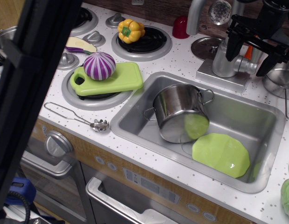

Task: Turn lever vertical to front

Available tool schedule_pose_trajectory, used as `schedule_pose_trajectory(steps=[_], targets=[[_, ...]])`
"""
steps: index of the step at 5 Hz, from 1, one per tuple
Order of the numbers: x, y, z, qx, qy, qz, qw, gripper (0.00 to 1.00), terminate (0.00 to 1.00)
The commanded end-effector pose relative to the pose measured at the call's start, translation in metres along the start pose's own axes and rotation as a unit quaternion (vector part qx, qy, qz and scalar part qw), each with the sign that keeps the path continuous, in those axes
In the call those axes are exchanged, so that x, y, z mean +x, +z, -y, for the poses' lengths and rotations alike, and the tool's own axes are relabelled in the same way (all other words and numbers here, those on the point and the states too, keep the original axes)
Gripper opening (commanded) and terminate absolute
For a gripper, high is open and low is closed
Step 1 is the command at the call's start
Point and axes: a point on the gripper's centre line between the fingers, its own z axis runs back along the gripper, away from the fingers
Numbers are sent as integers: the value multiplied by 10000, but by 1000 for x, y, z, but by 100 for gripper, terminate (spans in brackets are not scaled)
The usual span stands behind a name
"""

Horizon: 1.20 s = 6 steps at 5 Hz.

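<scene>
The lever (pixel 248 52) shows as a silver-grey handle standing upright to the right of the faucet's silver cylindrical body (pixel 223 59). A short silver stub (pixel 244 65) joins it to the body. My black gripper (pixel 250 55) comes down from the top right. Its two fingers (pixel 232 45) stand apart, one on each side of the lever, and do not visibly press on it. Much of the lever is hidden behind the gripper. The curved silver spout (pixel 195 16) rises at the back.
The sink (pixel 135 109) holds a steel pot (pixel 178 112) and a green plate (pixel 221 154). A purple onion (pixel 99 66) lies on a green cutting board (pixel 121 79). A yellow pepper (pixel 131 31), a red cup (pixel 181 27) and a metal bowl (pixel 277 79) are nearby. A black post (pixel 37 93) blocks the left.
</scene>
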Motion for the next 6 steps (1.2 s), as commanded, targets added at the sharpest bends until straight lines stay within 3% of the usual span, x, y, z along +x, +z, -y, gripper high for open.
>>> schedule_pose_trajectory(steps=[1,3,4,5,6], targets=[[0,0,0,0,0,0,10000,100,0],[14,26,0,286,316,558,9975,100,0],[22,37,2,227,390,885,9951,100,0],[34,45,2,310,327,1234,9913,100,0],[45,46,-4,478,220,1393,9888,100,0]])
